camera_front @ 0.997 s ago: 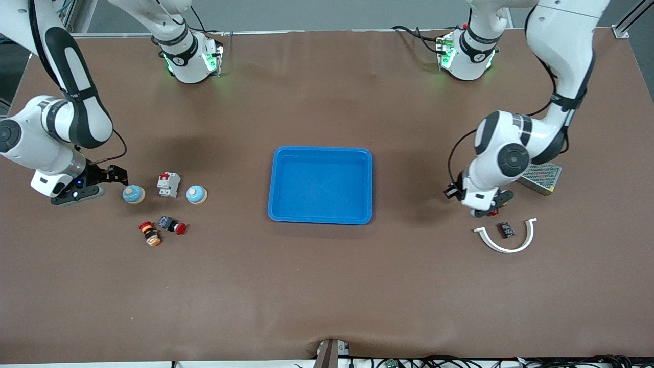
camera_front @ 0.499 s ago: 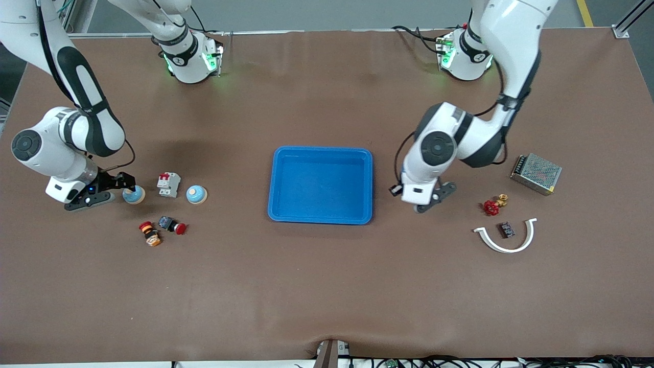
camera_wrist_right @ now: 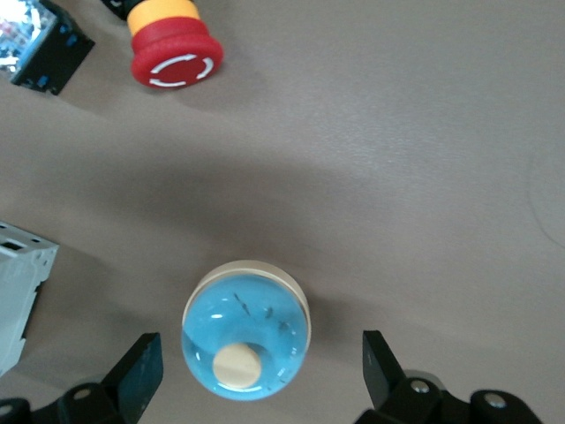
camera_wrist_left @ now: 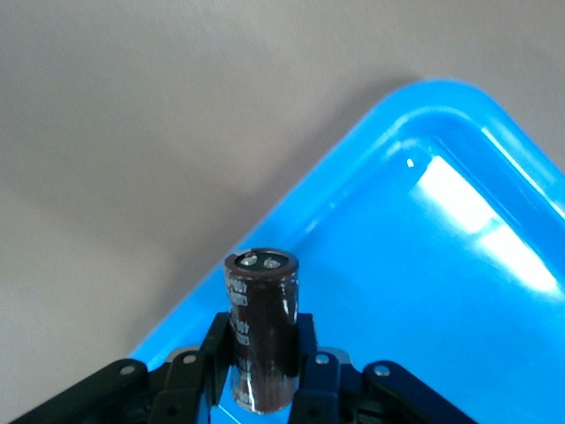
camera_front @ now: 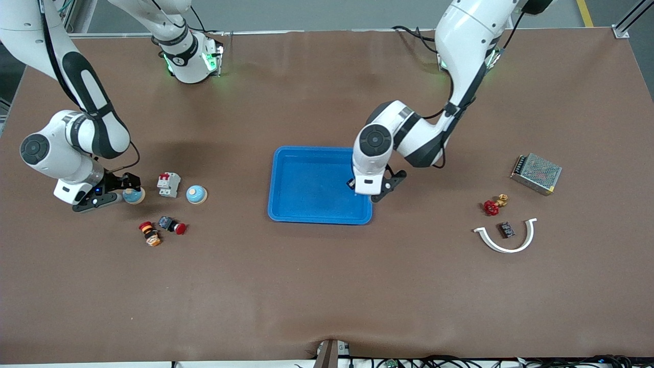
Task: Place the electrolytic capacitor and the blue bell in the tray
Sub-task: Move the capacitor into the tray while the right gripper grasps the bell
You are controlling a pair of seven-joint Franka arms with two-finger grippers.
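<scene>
The blue tray (camera_front: 311, 184) lies mid-table. My left gripper (camera_front: 372, 193) hangs over the tray's rim at the left arm's end. In the left wrist view my left gripper (camera_wrist_left: 262, 375) is shut on a dark brown electrolytic capacitor (camera_wrist_left: 262, 322), held upright over the tray's corner (camera_wrist_left: 424, 291). A blue bell (camera_front: 135, 194) sits at the right arm's end. My right gripper (camera_front: 126, 192) is open and low around it. In the right wrist view the bell (camera_wrist_right: 245, 331) sits between the spread fingers of my right gripper (camera_wrist_right: 260, 380), apart from both.
A second blue bell (camera_front: 196, 194) and a white circuit breaker (camera_front: 168, 184) sit beside the first bell. Two red push buttons (camera_front: 173, 225) (camera_front: 149, 233) lie nearer the camera. At the left arm's end lie a red valve (camera_front: 492, 206), a metal power supply (camera_front: 536, 174) and a white curved piece (camera_front: 506, 240).
My left arm swung from beside the red valve to the tray's rim, carrying the capacitor. My right gripper moved toward the tray's end and now straddles the blue bell.
</scene>
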